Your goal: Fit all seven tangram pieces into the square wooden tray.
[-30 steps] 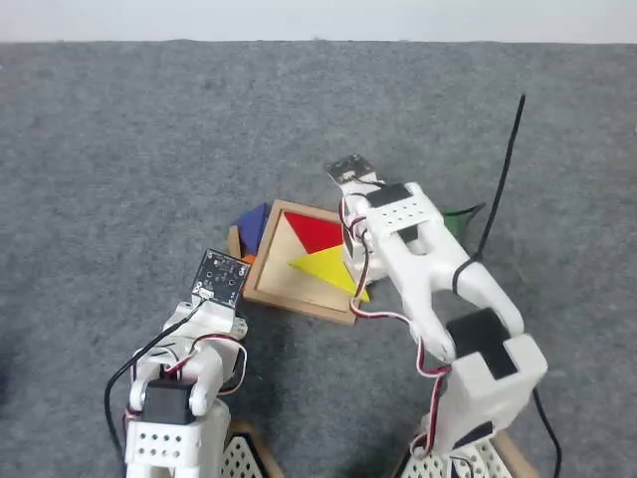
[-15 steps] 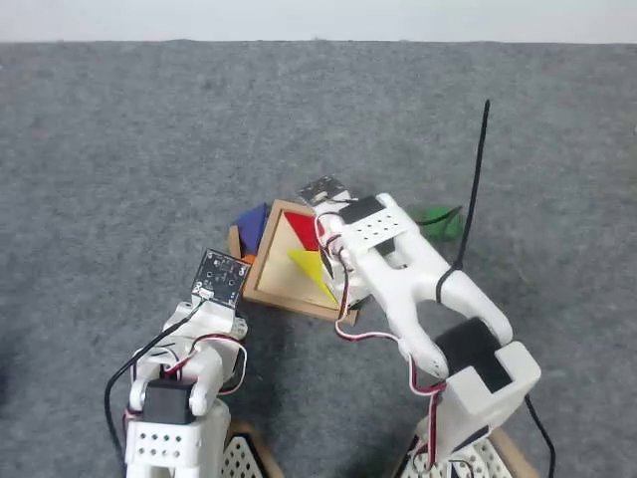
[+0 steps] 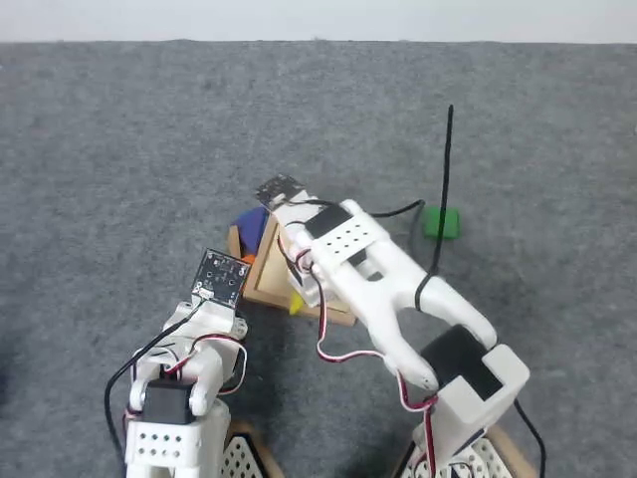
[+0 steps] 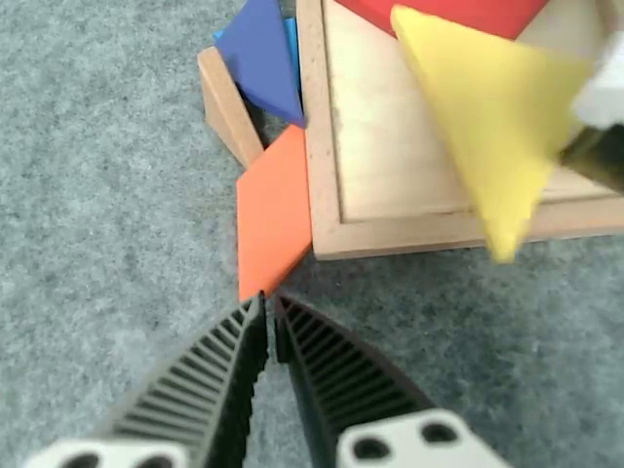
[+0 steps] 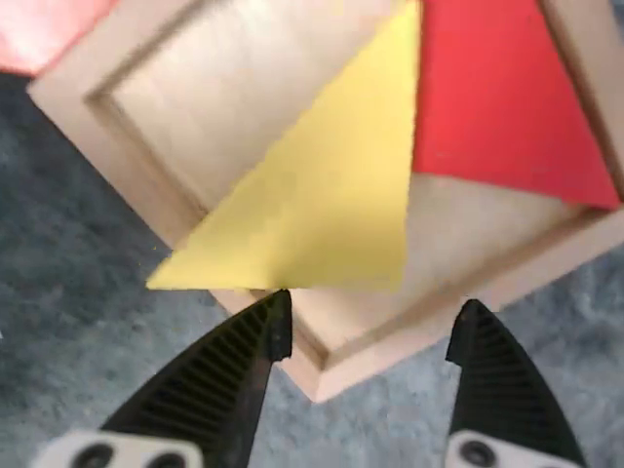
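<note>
Desk (image 3: 119, 129): grey felt-like surface, which we see across the whole high view. Right arm (image 3: 388, 284): white, running from lower right of the frame up to the centre, where it covers most of the tray. We find the right jaws partly open with nothing between them, hanging over a corner of the tray, one tip just beside the yellow triangle's edge. Left arm (image 3: 184, 378): white, at lower left of the frame. We find the left jaws all but closed and empty, with the tips just short of the orange piece. Square wooden tray (image 3: 264, 279): at centre frame on the desk, light wood with a raised rim (image 5: 107, 144). Yellow triangle (image 5: 331, 214): partly in the tray, one corner riding over the rim and past it. Red triangle (image 5: 497, 107): inside the tray, edge against the yellow one. Blue triangle (image 4: 258, 63): outside the tray, against its rim. Orange parallelogram (image 4: 273, 214): flat on the desk, alongside the same rim. Tan wooden piece (image 4: 226, 107): outside the tray, next to the blue and orange pieces. Green piece (image 3: 441, 221): alone on the desk at centre right, well apart from the tray.
</note>
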Tool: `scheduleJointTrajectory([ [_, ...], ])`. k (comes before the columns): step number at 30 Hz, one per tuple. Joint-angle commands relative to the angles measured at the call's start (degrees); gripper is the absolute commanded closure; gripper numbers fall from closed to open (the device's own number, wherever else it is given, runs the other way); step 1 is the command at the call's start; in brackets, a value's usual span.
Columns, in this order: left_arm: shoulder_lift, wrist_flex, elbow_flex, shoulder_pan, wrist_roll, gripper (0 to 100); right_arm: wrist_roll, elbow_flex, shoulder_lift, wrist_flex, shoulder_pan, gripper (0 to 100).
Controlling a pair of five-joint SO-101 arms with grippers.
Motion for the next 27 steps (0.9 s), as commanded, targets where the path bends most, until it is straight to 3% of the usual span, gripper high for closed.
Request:
scheduleJointTrajectory([
  [1,-1.0,0.2,-0.7,-0.2,0.4,98,-0.4,-3.1,-2.4,-2.7,-1.1,72.9],
  [7,-1.0,0.2,-0.7,-0.2,0.4,98,1.0,-3.3,2.3,-6.2,-1.0,72.6],
  [16,-1.0,0.2,-0.7,-0.2,0.4,98,5.4,-4.0,-2.7,-3.8,2.2,72.6],
  [27,-1.0,0.2,-0.7,-0.2,0.4,98,7.6,-18.3,12.3,-4.5,1.9,72.5],
])
